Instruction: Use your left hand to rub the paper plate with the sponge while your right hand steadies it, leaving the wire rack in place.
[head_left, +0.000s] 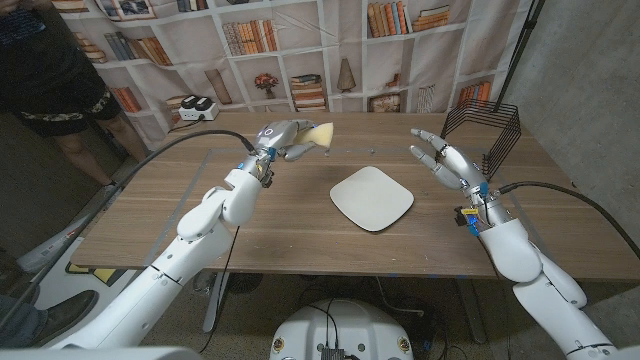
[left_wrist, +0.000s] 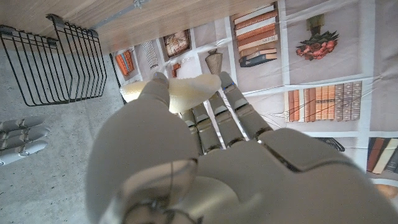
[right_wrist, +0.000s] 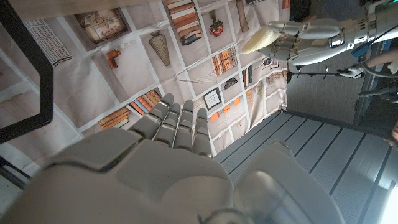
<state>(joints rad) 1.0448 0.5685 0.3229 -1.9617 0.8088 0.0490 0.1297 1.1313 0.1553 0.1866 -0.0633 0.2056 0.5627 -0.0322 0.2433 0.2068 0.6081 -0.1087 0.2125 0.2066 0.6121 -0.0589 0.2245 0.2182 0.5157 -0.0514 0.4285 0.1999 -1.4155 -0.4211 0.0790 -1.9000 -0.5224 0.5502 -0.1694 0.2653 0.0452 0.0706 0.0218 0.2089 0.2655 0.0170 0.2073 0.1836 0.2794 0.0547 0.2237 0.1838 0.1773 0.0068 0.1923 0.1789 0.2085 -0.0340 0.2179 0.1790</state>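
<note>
I am holding my left hand (head_left: 283, 138) up above the far left part of the brown wooden table (head_left: 240, 235), gripping a pale yellow, wedge-shaped sponge (head_left: 321, 136) between my thumb and fingers. In the left wrist view the sponge (left_wrist: 180, 92) is showing beyond my curled fingers (left_wrist: 230, 115), its soft edge poking out past my thumb.

The white, rounded-square paper plate (head_left: 372, 197) is lying flat near the middle of the table, well apart from both my hands. Bare wood is running all around it, with open room between it and the near edge of the table and between it and each arm.

My right hand (head_left: 443, 160) is hovering over the right side of the table with its fingers spread apart and nothing in it. In the right wrist view my fingers (right_wrist: 180, 121) are reaching out side by side, and my left hand (right_wrist: 305, 40) with the sponge (right_wrist: 260, 40) is showing across from them.

The black wire rack (head_left: 483, 133) is standing at the far right corner of the table, just behind my right hand. In the left wrist view its thin bars (left_wrist: 53, 62) are standing out against the grey wall.

Behind the table a printed bookshelf backdrop (head_left: 300, 50) is hanging; I cannot read any writing on it. A person in dark clothes (head_left: 55, 70) is standing at the far left.
</note>
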